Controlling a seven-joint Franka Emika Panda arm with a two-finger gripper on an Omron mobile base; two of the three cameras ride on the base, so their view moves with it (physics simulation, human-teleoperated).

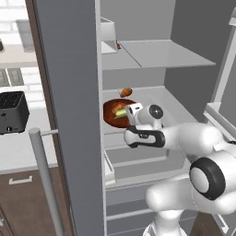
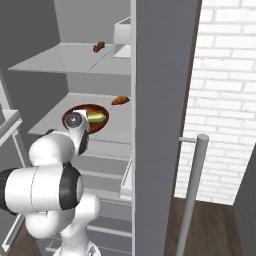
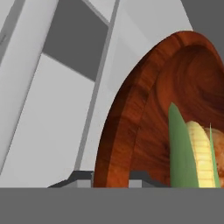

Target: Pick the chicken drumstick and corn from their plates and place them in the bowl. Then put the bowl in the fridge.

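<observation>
The fridge (image 1: 69,115) stands open, its grey door edge running down the middle of both base views, with the long bar handle (image 1: 46,179) standing off it. Inside are pale grey shelves: an upper shelf (image 1: 156,54) carrying a small reddish-brown item (image 2: 98,47) beside a pale box-like bin (image 1: 108,34), and a middle shelf (image 1: 170,103) below it. Drawer fronts sit lower down.

The reddish-brown bowl (image 1: 110,113) sits over the middle shelf near its front edge. The corn (image 2: 96,118) lies inside it, yellow kernels with green husk. In the hand view the bowl's wood-grained rim (image 3: 127,127) rises between the two dark fingertips (image 3: 81,177), one on the outside and one on the inside of the wall, so the gripper (image 3: 111,179) is pinched onto the bowl's rim. A brownish patch shows beside the corn at the right edge of that view; whether it is the drumstick cannot be told. A separate small orange-brown piece (image 1: 126,92) lies on the same shelf behind the bowl.

Outside the fridge, to the left, a pale counter (image 1: 18,147) holds a black toaster (image 1: 12,111) above dark wood cabinet fronts. To the right is a white brick wall (image 2: 225,100) and a dark wooden floor (image 2: 215,230).
</observation>
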